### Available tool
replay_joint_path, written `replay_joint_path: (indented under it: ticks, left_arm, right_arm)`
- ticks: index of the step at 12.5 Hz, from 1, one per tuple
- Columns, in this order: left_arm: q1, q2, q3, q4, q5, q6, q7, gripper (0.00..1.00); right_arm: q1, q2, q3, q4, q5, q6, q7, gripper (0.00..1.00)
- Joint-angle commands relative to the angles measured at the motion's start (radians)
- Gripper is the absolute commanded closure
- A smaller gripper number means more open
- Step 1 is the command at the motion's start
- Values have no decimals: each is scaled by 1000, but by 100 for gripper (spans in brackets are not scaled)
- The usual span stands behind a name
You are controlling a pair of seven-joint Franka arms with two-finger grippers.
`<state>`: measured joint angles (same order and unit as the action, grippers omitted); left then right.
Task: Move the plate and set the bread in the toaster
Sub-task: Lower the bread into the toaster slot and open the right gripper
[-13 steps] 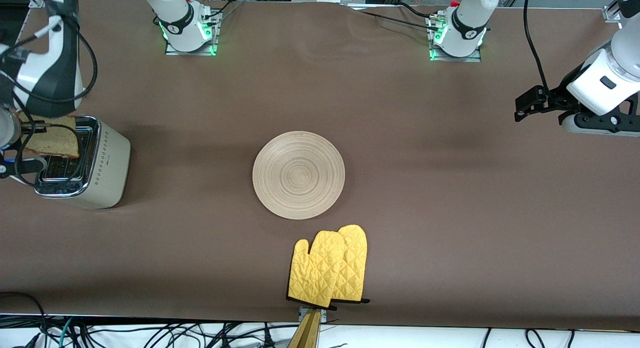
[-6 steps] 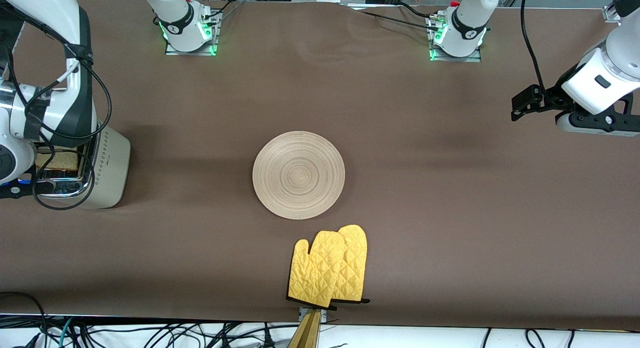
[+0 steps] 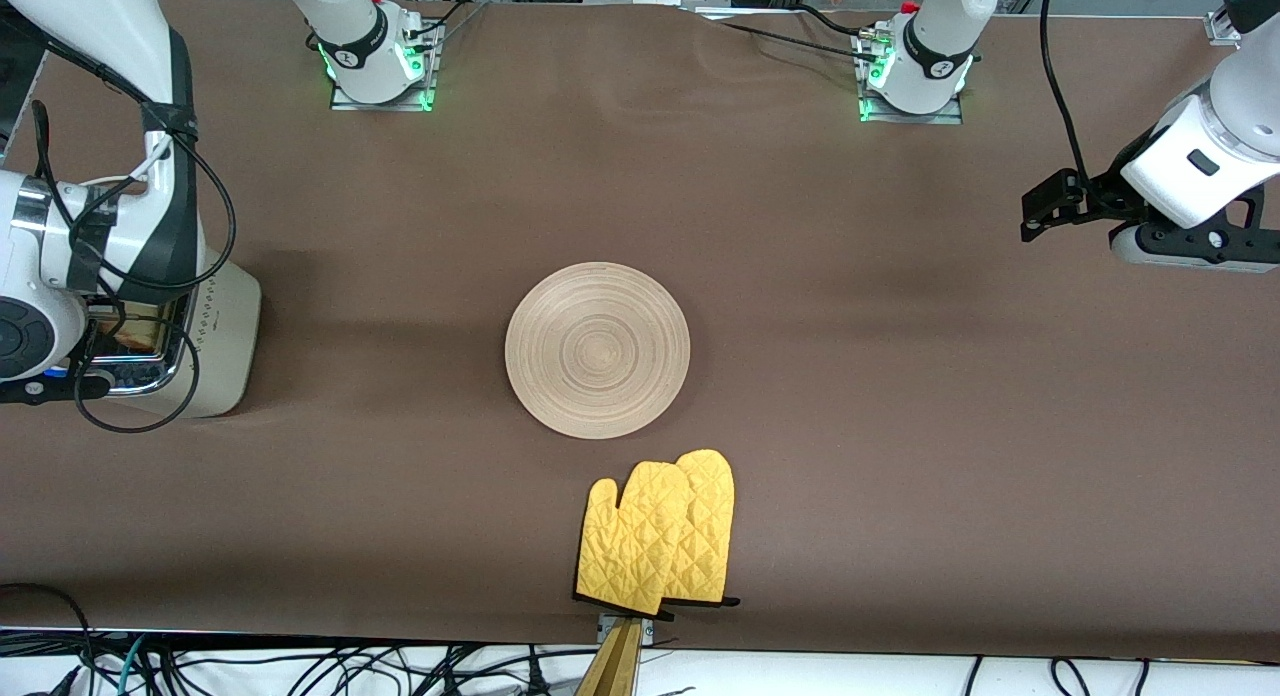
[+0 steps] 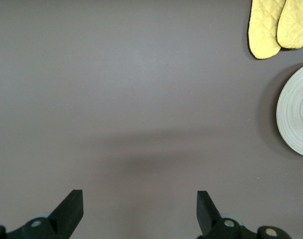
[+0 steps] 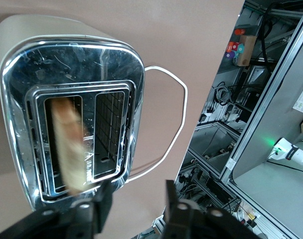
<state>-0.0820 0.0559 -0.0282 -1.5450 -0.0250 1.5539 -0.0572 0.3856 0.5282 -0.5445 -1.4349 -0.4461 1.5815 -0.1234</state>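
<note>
Bread [image 5: 68, 149]: light, soft, crumbly. Best pinched gently across flat faces near top crust. Tan slice, darker crust, standing edge-on in one slot of toaster [image 5: 116, 64].

Toaster at nine o'clock from plate [image 3: 597, 349], toward right arm's end.

Right gripper [image 5: 135, 204] over toaster, fingers spread, holding nothing.

Left gripper [image 4: 139, 209] waits over bare cloth at plate's three o'clock, fingers spread.

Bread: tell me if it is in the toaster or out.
In. The bread stands on edge inside one slot of the toaster, with the right gripper open above it, no longer holding it.
</note>
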Motion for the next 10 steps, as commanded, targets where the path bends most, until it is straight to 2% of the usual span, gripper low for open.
replay_joint_path:
  ticks: [1,3,6,8,10]
  left_arm:
    - [-1,10,-4,26,14,-6,0,0]
    - [-1,9,-4,26,14,-8,-1,0]
    - [-1,9,-4,26,14,-8,-1,0]
    - [-1,10,-4,26,16,-8,-1,0]
    - [-1,7,-3,26,14,-8,-1,0]
  right_arm:
    - [12,-33,8,16,61,-29,8,0]
    - [12,-112,11,14,160,-40,7,0]
    - [-4,-262,-8,4,466,-95,-46,0]
    - [4,-332,-19,10,514,-138,-94,0]
    - [13,-428,24,7,504,-197,-94,0]
